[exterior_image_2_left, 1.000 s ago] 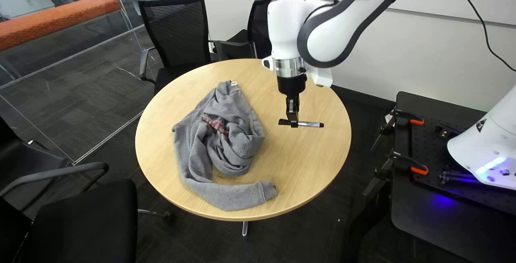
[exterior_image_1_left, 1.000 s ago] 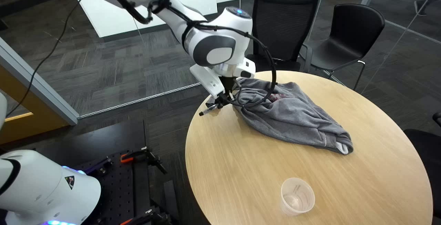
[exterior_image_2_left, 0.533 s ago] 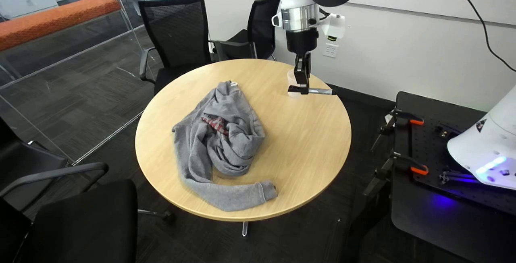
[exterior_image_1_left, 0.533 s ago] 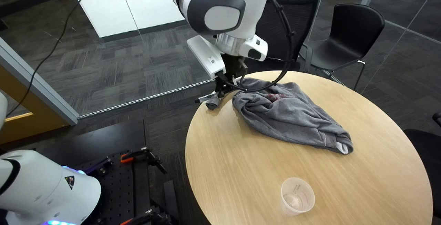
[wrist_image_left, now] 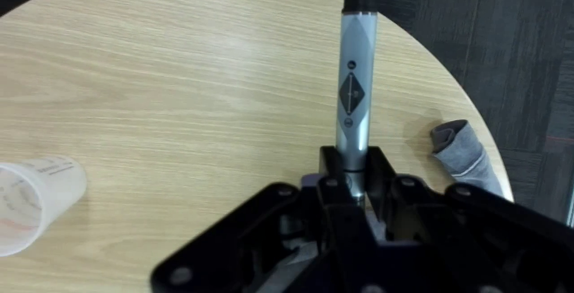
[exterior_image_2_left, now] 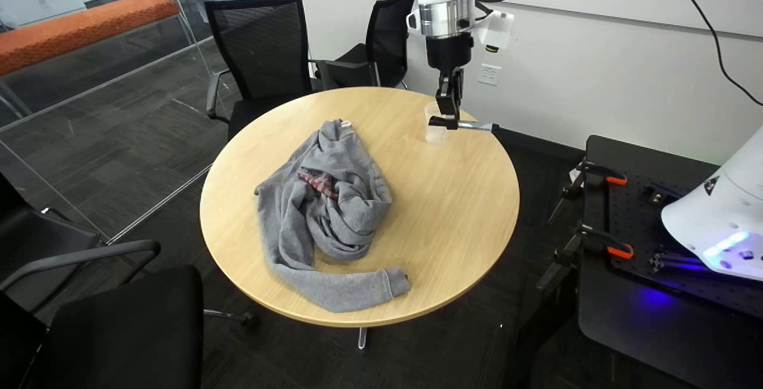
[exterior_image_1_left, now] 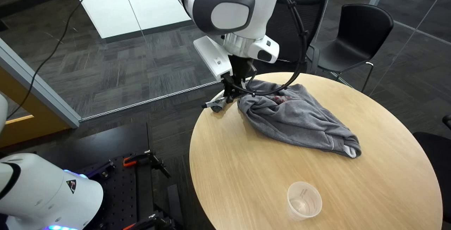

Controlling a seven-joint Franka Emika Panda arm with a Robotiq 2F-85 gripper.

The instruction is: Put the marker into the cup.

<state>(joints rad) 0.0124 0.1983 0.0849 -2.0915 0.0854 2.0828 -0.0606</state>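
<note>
Gripper (wrist_image_left: 352,158), black two-finger, pinched nearly together on silver-and-black cylindrical marker (wrist_image_left: 356,82). Clear plastic cup (exterior_image_2_left: 436,134) near edge of round wooden table (exterior_image_2_left: 456,216); bare wood between cup and grey cloth garment (exterior_image_1_left: 296,120).

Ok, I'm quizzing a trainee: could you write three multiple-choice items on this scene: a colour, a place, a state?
1. What colour is most of the cloth on the table?
A) green
B) grey
C) yellow

2. Where is the cup?
A) on top of the cloth
B) under the cloth
C) on the table, apart from the cloth

3. How does the gripper stand with the marker?
A) shut on it
B) open, away from it
C) out of view

1 B: both exterior views show grey folds.
2 C: bare table shows between cup and cloth in both exterior views.
3 A: the wrist view shows the marker pinched between its fingers.
</note>
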